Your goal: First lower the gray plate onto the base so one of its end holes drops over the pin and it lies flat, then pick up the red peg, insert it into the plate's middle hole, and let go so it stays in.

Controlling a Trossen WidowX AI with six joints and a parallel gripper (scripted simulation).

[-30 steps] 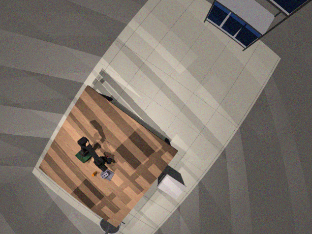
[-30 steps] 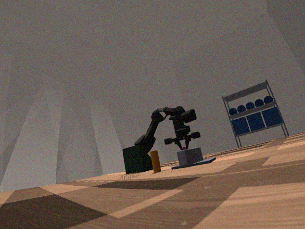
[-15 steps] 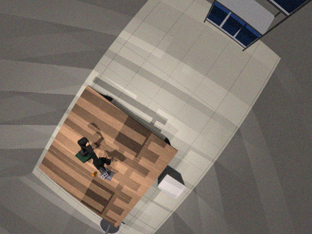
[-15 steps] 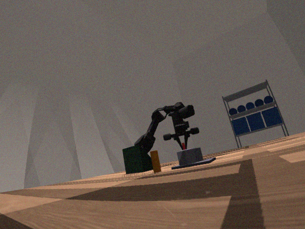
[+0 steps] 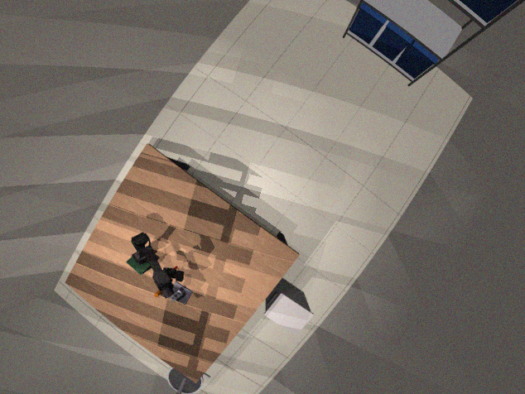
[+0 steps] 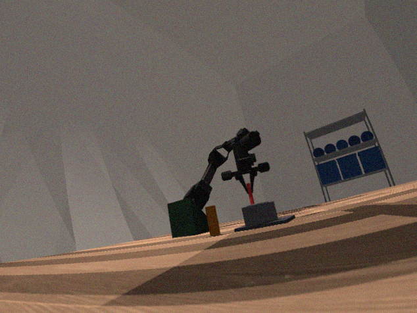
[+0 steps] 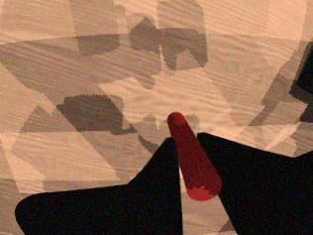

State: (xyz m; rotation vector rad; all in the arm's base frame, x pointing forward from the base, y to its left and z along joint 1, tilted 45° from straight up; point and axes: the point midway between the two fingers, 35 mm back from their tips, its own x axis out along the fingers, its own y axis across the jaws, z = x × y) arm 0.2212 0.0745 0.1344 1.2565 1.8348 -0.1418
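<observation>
1. I see the wooden table (image 5: 127,203) striped with light and shadow bands; everything in play sits toward one side of it.
2. Off the table, a metal shelf rack (image 6: 348,154) with blue bins stands in the background of the exterior view.
3. My arm (image 6: 215,165) rises from its green mount (image 6: 185,219) and bends over so the wrist points down.
4. A gray block (image 6: 259,214) stands on a flat dark slab (image 6: 283,220) just beside the mount; I cannot tell from here whether this is the plate seated on the base, and no pin or hole is visible to me.
5. The gripper (image 6: 246,183) is closed nearly all the way, its fingers clamped on the red peg (image 7: 191,158).
6. The red peg hangs slightly tilted from the fingertips, its lower end above the gray block's top; I cannot tell whether it touches.
7. An orange block (image 6: 212,220) stands upright just beside the green mount, apart from the gray block.
</observation>
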